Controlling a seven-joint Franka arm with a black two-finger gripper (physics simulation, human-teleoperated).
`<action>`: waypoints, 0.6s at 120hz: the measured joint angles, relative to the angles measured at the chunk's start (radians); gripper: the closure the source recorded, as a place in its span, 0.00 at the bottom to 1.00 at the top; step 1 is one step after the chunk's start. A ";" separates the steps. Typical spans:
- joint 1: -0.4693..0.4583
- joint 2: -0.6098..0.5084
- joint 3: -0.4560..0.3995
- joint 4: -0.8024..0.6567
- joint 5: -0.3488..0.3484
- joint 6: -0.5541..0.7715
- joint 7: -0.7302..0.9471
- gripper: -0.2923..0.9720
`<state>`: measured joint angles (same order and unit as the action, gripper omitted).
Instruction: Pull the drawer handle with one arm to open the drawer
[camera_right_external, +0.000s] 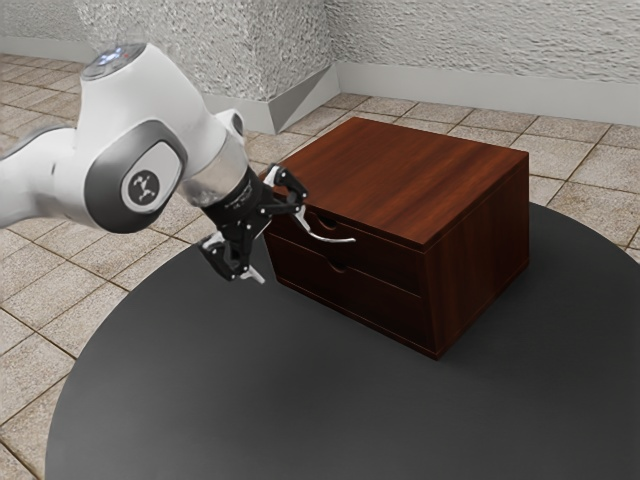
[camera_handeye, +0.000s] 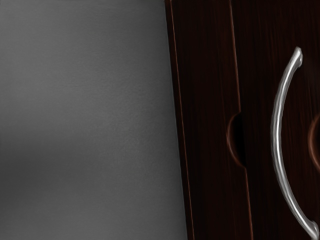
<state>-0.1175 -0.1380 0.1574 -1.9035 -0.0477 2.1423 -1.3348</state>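
Note:
A dark wooden cabinet (camera_right_external: 410, 175) with two drawers stands on the round black table (camera_right_external: 300, 400). The upper drawer (camera_right_external: 375, 252) carries a curved silver handle (camera_right_external: 332, 236); its front sits flush with the cabinet face. My black gripper (camera_right_external: 277, 244) is open, fingers spread wide, in front of the cabinet face at the exterior view's left. One fingertip (camera_right_external: 301, 213) lies close to the handle's near end; no finger wraps the bar. In the wrist view the handle (camera_handeye: 278, 140) curves across the drawer front (camera_handeye: 210, 100), off to one side of my hand.
The lower drawer (camera_right_external: 350, 295) has a small finger notch at its top edge, seen also as the notch (camera_handeye: 237, 140) in the wrist view. Bare black tabletop (camera_handeye: 85, 125) stretches in front of the cabinet. A tiled floor and rough white walls surround the table.

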 joint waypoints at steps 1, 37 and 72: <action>0.000 0.000 0.000 -0.001 0.000 0.002 -0.002 0.23; 0.006 0.039 0.002 0.003 -0.001 0.055 -0.047 0.23; 0.019 0.071 0.002 0.007 -0.002 0.093 -0.073 0.23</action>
<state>-0.0980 -0.0668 0.1595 -1.8966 -0.0496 2.2349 -1.4080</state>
